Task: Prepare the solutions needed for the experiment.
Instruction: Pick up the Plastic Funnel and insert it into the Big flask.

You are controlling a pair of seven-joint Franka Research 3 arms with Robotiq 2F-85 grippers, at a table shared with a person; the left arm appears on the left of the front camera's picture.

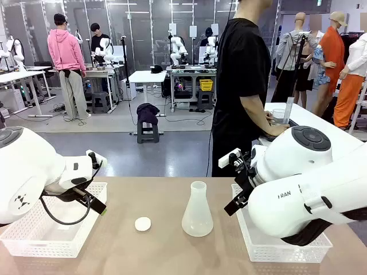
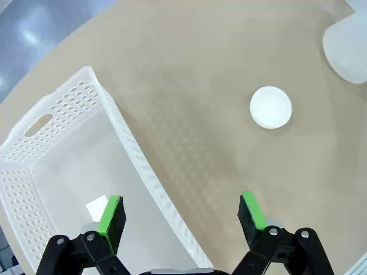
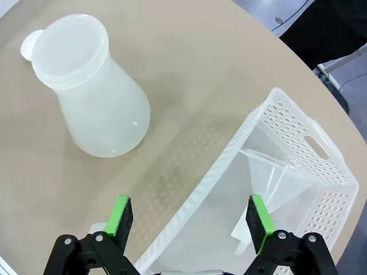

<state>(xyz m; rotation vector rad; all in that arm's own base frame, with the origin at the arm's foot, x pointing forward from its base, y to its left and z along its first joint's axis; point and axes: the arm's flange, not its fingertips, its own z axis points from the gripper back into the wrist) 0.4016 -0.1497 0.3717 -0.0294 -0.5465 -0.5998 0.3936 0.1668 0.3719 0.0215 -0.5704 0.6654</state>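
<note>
The worktop (image 1: 143, 252) is plain beige. At centre frame, the conical flask (image 1: 197, 215) is frosted whitish and the round disc (image 1: 143, 224) white. The lower-left basket (image 1: 40, 240) and lower-right basket (image 1: 287, 252) are white, patterned with hole rows. The left end effector (image 2: 180, 209) and right end effector (image 3: 192, 212) are black with green pads (image 2: 112, 220).

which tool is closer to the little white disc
Left. The left tool hangs over the left basket rim, the disc just ahead. The right tool is over the right basket rim, the flask between it and the disc.
</note>
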